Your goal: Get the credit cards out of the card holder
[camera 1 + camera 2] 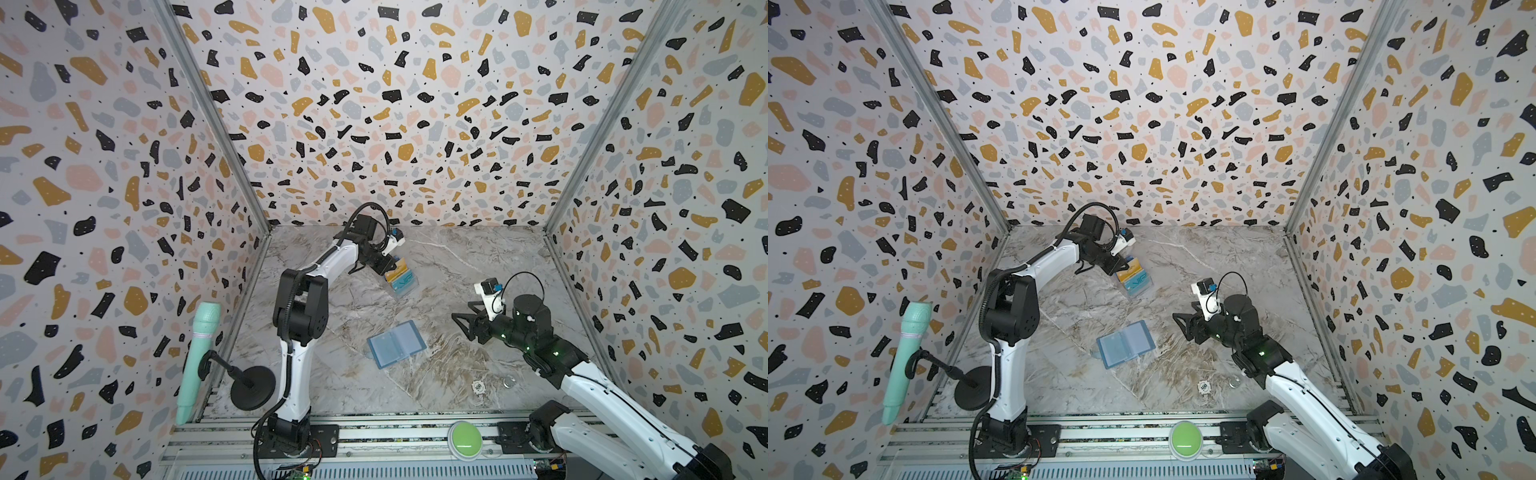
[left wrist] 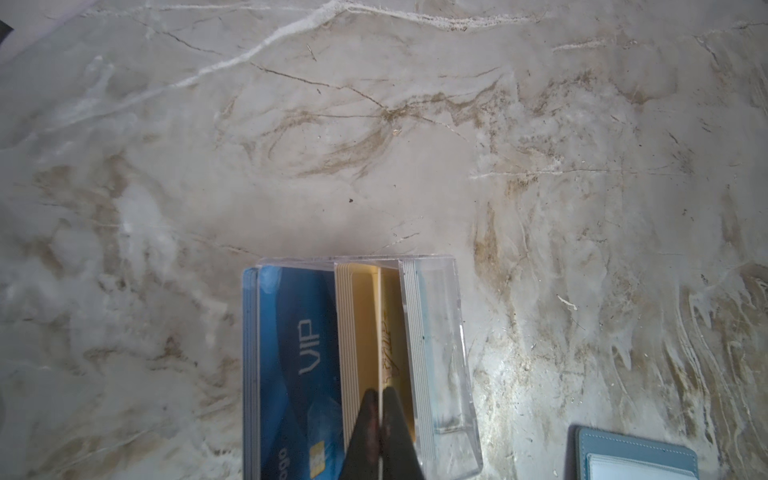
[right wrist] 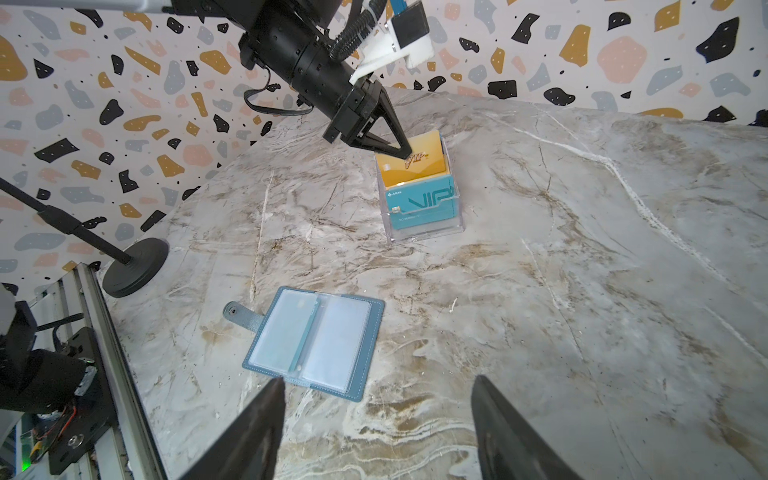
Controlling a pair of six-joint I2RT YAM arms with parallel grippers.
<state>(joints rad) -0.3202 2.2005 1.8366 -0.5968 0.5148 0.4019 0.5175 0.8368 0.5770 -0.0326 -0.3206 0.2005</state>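
Observation:
The card holder [image 1: 397, 344] [image 1: 1126, 344] [image 3: 316, 345] lies open and flat mid-table, a slate-blue wallet with pale clear sleeves and its snap strap out to the side. Behind it stands a clear acrylic stand [image 1: 402, 286] [image 3: 424, 230] [image 2: 446, 332]. A teal VIP card [image 3: 424, 203] [image 2: 299, 340] sits in its front tier. A yellow-tan card [image 3: 417, 168] [image 2: 392, 332] stands upright in the tier behind, and my left gripper [image 1: 388, 270] [image 1: 1121, 268] [image 2: 380, 392] is shut on its top edge. My right gripper [image 1: 459, 324] [image 1: 1179, 324] [image 3: 377, 380] hovers open and empty just right of the wallet.
A mint-green microphone [image 1: 199, 357] on a black round-based stand [image 1: 252, 388] is at the front left. Two small round items [image 1: 478, 387] [image 1: 508, 380] lie on the marble near the front right. A green button [image 1: 464, 438] sits on the front rail. Patterned walls enclose three sides.

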